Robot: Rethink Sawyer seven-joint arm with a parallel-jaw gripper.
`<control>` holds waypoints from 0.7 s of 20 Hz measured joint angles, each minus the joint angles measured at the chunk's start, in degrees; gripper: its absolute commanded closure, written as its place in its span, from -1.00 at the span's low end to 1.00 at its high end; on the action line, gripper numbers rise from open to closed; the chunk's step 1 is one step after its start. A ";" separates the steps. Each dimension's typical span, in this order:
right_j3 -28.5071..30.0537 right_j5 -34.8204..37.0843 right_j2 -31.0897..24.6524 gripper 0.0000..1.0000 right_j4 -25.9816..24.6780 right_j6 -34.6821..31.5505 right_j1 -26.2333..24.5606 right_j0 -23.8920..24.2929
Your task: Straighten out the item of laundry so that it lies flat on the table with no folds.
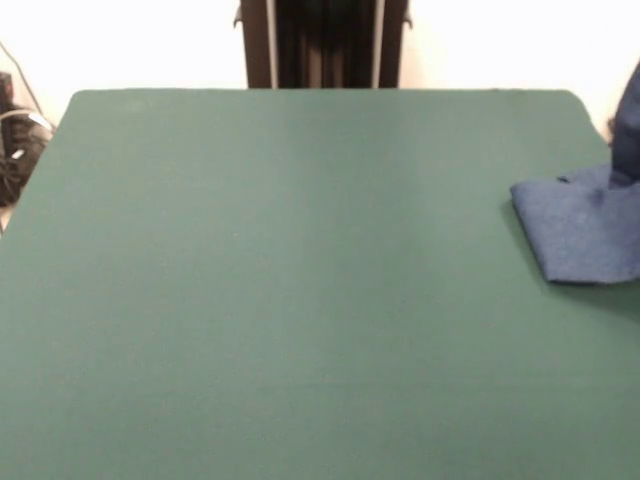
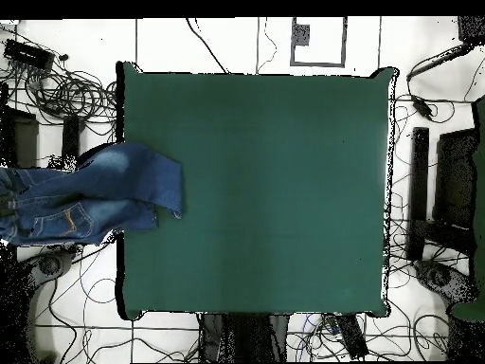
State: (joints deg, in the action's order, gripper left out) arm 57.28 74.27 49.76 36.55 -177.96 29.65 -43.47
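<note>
The blue denim jeans (image 2: 104, 190) lie across the left edge of the dark green table (image 2: 275, 190) in the overhead view. The leg ends rest on the table; the waist end with orange-stitched pockets hangs out past the edge. In the front view the jeans (image 1: 585, 230) show at the right edge, one leg end flat on the table (image 1: 300, 280), the rest rising out of frame. The legs overlap. The gripper shows only at the very left edge of the overhead view, holding the waist end.
The robot's pedestal (image 1: 322, 42) stands at the table's far side in the front view. Cables (image 2: 66, 90) and dark equipment (image 2: 445, 190) lie on the floor around the table.
</note>
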 measured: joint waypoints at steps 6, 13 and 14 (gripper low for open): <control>-1.82 1.60 -0.26 1.00 -0.01 0.00 -0.19 0.12; -3.14 2.61 -1.13 1.00 0.00 0.00 0.05 -0.06; -2.56 2.50 -1.50 1.00 -0.02 0.00 0.34 -0.06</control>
State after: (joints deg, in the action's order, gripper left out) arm 54.72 76.78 48.26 36.53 -177.96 29.99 -43.53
